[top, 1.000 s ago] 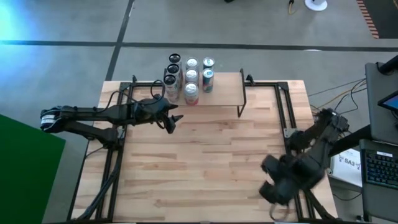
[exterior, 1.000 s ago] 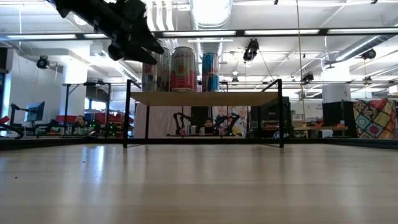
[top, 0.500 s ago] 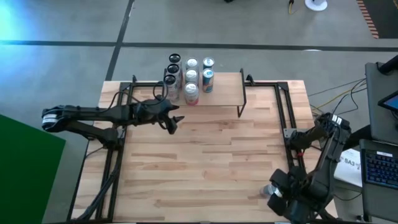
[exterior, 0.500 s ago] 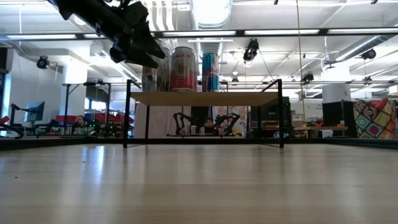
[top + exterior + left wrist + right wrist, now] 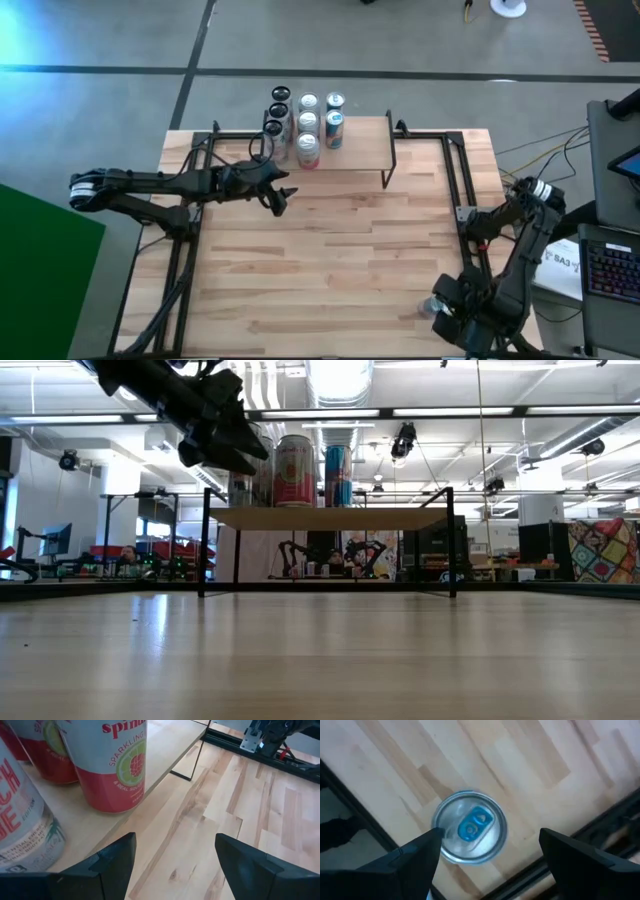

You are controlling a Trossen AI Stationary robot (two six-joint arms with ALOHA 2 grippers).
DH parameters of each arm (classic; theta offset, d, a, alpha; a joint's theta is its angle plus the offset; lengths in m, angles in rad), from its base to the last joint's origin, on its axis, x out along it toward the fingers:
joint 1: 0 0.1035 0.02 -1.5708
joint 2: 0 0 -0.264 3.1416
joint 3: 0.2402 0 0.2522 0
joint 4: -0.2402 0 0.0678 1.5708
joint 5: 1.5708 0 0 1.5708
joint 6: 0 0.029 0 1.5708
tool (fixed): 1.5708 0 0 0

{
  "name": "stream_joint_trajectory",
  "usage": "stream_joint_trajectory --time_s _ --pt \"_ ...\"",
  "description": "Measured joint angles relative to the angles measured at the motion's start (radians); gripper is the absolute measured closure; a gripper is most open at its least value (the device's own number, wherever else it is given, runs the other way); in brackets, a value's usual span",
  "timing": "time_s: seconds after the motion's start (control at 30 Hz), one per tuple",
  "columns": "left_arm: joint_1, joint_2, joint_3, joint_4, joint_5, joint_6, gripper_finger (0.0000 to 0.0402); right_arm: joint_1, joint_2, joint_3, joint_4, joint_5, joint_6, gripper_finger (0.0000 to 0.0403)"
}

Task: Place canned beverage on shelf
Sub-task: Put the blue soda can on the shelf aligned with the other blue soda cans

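Silver-topped can (image 5: 470, 826) stood at the table's (image 5: 340, 250) lower right edge, below the right gripper (image 5: 487, 862), whose fingers stood apart around it without touching; not yet lifted. Mid-frame, the left gripper (image 5: 277, 196) hung empty, fingers apart, just before the shelf (image 5: 365, 140). Farther up, eight cans (image 5: 308, 125) already stood on the shelf's left half.

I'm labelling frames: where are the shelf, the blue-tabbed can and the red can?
shelf (image 5: 330, 518), low view, front edge of its top board
blue-tabbed can (image 5: 470, 827), right wrist view, its lid
red can (image 5: 107, 765), left wrist view, its side
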Motion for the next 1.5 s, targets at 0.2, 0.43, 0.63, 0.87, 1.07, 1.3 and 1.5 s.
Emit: stream_joint_trajectory --time_s 0.2,0.43,0.63,0.87,1.07,1.3,1.5 --pt "0.000 -0.002 0.000 -0.023 0.000 -0.009 0.0143 0.000 -0.016 -0.050 0.130 0.001 0.007 0.0076" --pt "0.001 -0.002 0.000 -0.024 0.000 -0.009 0.0143 0.000 -0.022 -0.057 0.089 0.006 0.025 0.0076" --pt "0.003 -0.002 0.000 -0.014 0.000 -0.005 0.0143 0.000 -0.051 -0.061 0.038 0.019 0.092 0.0076" --pt "0.003 -0.002 0.000 -0.014 0.000 -0.005 0.0143 0.000 -0.131 -0.062 0.031 0.047 0.136 0.0062" --pt "0.002 -0.002 0.000 -0.022 0.000 -0.007 0.0143 0.000 -0.147 -0.063 0.041 0.002 0.100 0.0009" --pt "0.002 -0.002 0.000 -0.042 0.000 -0.013 0.0143 0.000 -0.080 -0.066 0.123 -0.015 0.005 0.0007" --pt "0.002 -0.002 0.000 -0.049 0.001 -0.011 0.0143 0.000 -0.043 -0.067 0.105 -0.047 0.018 0.0007"
